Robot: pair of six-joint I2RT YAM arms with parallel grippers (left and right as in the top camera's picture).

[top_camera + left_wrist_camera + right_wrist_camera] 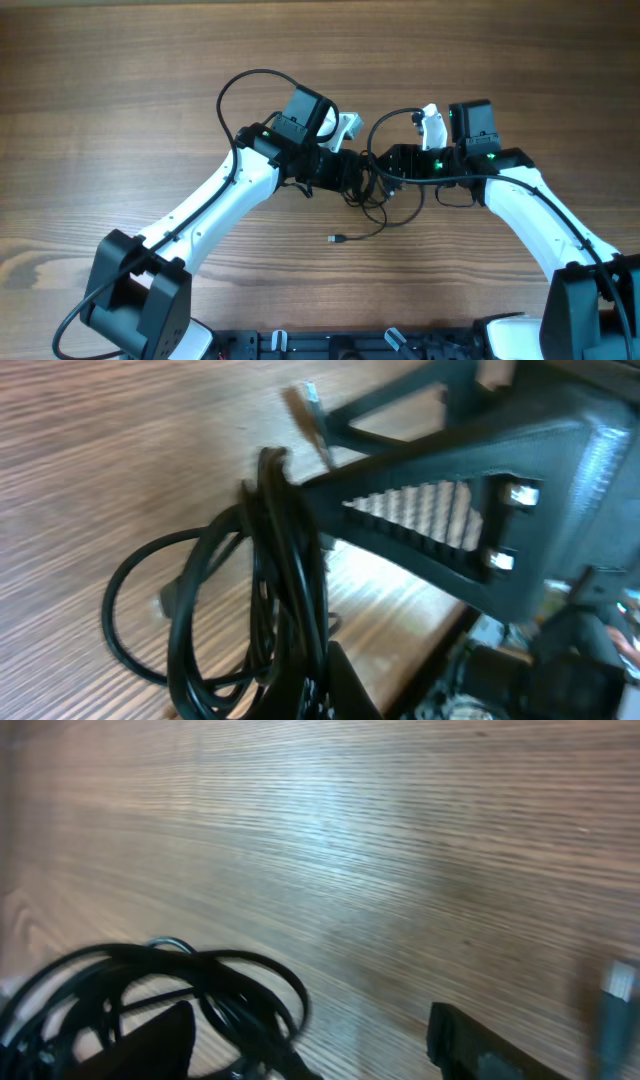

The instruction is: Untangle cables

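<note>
Wood tabletop (120, 80); cables (280, 590) sit btw tools: left tool (350, 172) pinches them, right tool (310, 1045) open (bundle just beside it).

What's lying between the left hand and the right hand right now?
A knotted bundle of thin black cables bridges them: the left hand grips it, the right hand sits open beside it. The overhead view shows this best.

There are two arms, the left arm (205, 210) and the right arm (530, 215); one knotted bundle of cables (368, 185), cord count unclear; one loose plug (337, 239); one desk (100, 80).
</note>
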